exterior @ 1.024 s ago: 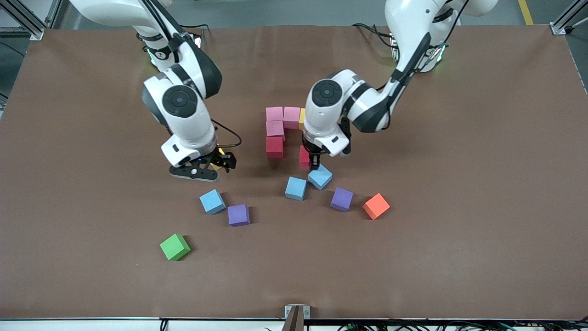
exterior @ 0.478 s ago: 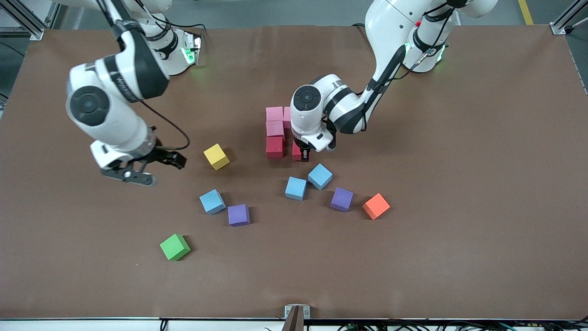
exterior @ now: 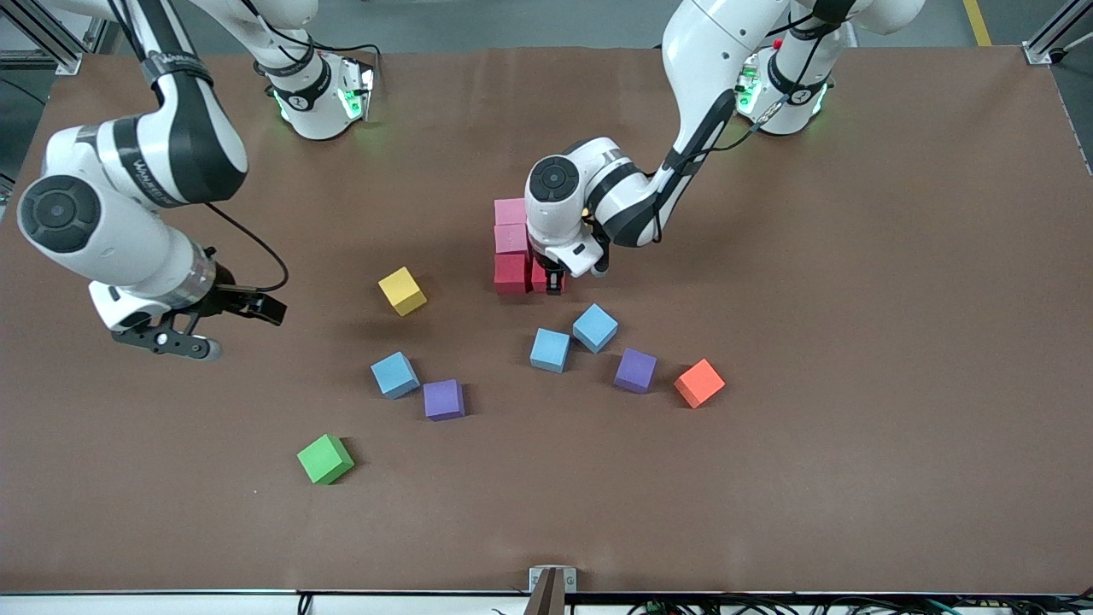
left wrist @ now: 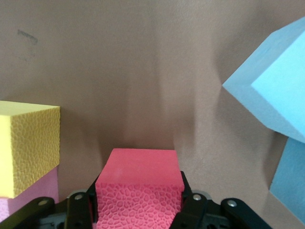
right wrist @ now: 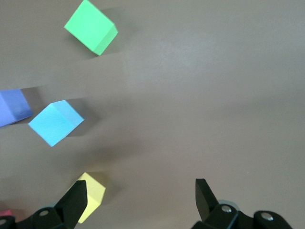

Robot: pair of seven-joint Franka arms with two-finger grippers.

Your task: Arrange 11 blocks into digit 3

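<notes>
You are seeing the left pincer [exterior: 553, 286] pinching a red cube [left wrist: 138, 188] beside the first red cube [exterior: 511, 273] under the pinks [exterior: 511, 224]; probably six placed. Right pincer [exterior: 184, 329] is moving away to the left spread, empty. Loose blue cubes [exterior: 564, 340] are awaiting.

Big table [exterior: 897, 256] w/ a matte brown cover, faint creases running across it nr the top edge. Past that edge: grey floor [exterior: 512, 21], a yellow line [exterior: 978, 21] painted on it, and silver alu frame posts [exterior: 1055, 34] at the table's corners. At the table's front edge, a small metal bracket [exterior: 552, 579] mid-way, black cables [exterior: 768, 605] alongside.
</notes>
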